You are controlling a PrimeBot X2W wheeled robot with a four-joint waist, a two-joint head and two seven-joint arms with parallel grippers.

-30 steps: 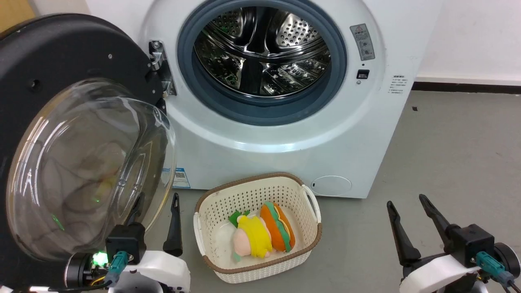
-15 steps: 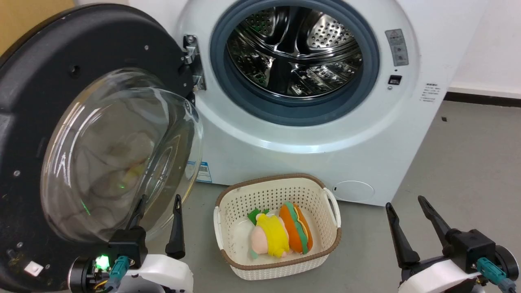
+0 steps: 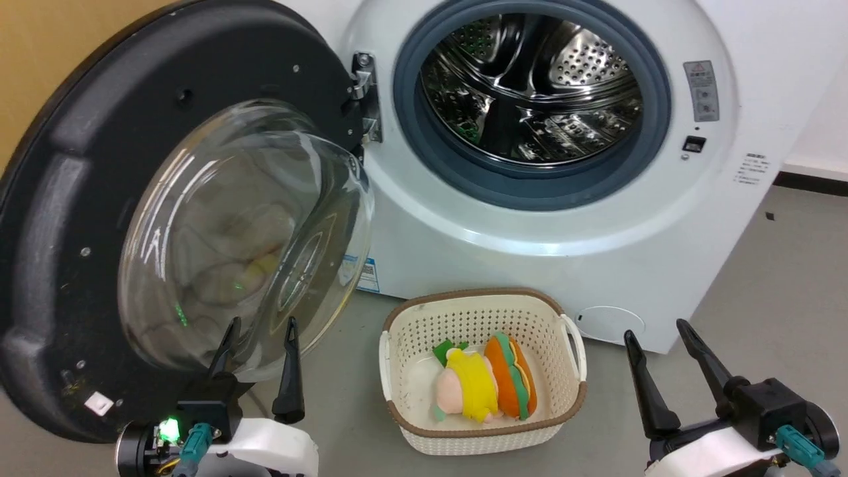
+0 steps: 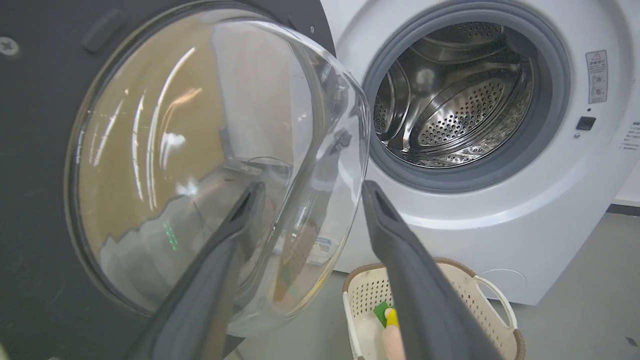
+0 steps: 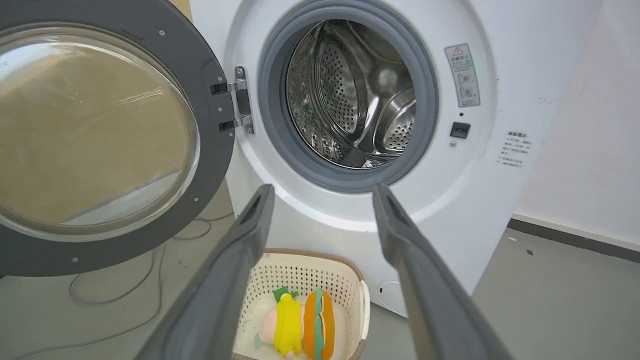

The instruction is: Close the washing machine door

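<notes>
Head camera swung left; round black-rimmed glass washing machine door (image 3: 99, 165) hangs open, left gripper (image 3: 262, 322) and right gripper (image 3: 656, 329) gaping wide (both empty).

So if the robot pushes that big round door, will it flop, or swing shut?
It would probably swing, not flop: the washing machine door hangs from a metal hinge at one edge. Its thick black rim looks stiff. The shiny glass bowl may be slippery for the left pincer.

The washing machine door (image 3: 73, 218) had a black plastic rim with a dull sheen around clear glossy glass; the washing machine (image 3: 530, 258) was smooth glossy white, its drum (image 3: 530, 86) polished perforated steel; the basket (image 3: 483, 437) was cream perforated plastic.
</notes>
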